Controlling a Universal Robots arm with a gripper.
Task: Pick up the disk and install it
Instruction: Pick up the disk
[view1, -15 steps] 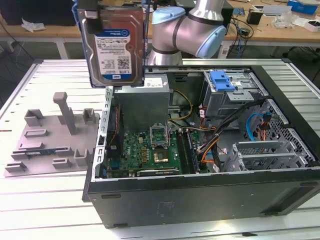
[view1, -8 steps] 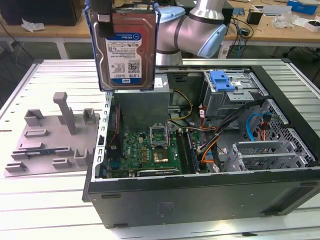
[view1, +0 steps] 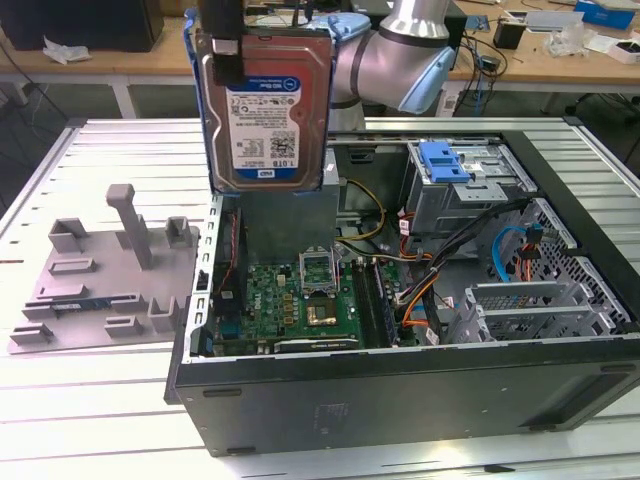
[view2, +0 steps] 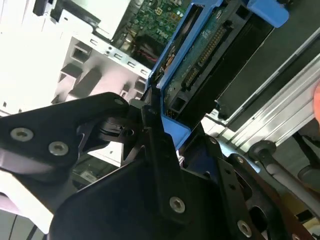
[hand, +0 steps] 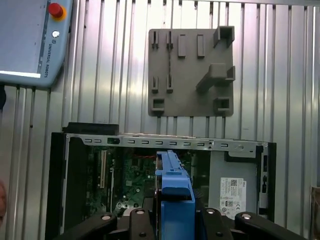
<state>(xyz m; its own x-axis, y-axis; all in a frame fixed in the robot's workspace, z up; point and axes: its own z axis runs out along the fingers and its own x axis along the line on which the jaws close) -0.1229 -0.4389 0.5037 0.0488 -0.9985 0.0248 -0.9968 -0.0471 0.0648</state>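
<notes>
Closest to my wrist cameras, the gripper (view2: 167, 112) is clamped on the disk (view2: 200, 65), its black fingers (hand: 137, 220) pressing the blue frame from both sides. In the exterior view the disk (view1: 265, 110) hangs upright in the air, above the case's (view1: 400, 390) end at the exterior view's left, touching nothing below. Its label (view1: 262, 125) faces that camera, white with a blue band; I leave the small print unread.

Under it the case lies open on its side on the table (view1: 100, 420). Inside I see a green board (view1: 300, 300), a grey metal box (view1: 290, 220) right below the disk, a bundle of orange, black and blue cables (view1: 440, 270), and a metal cage (view1: 470, 185) at the far corner with a blue latch (view1: 445, 160) on top. The first wrist view shows a white sticker (hand: 231, 192) on a metal part inside.

Beside the case, at the exterior view's left, sits a grey fixture (view1: 100, 270) with raised posts and slots. Farther off, the arm (view1: 400, 60) bends in from behind, and benches (view1: 90, 60) stand beyond. A pendant (hand: 30, 40) with a red button (hand: 55, 10) lies on the table in the first wrist view.
</notes>
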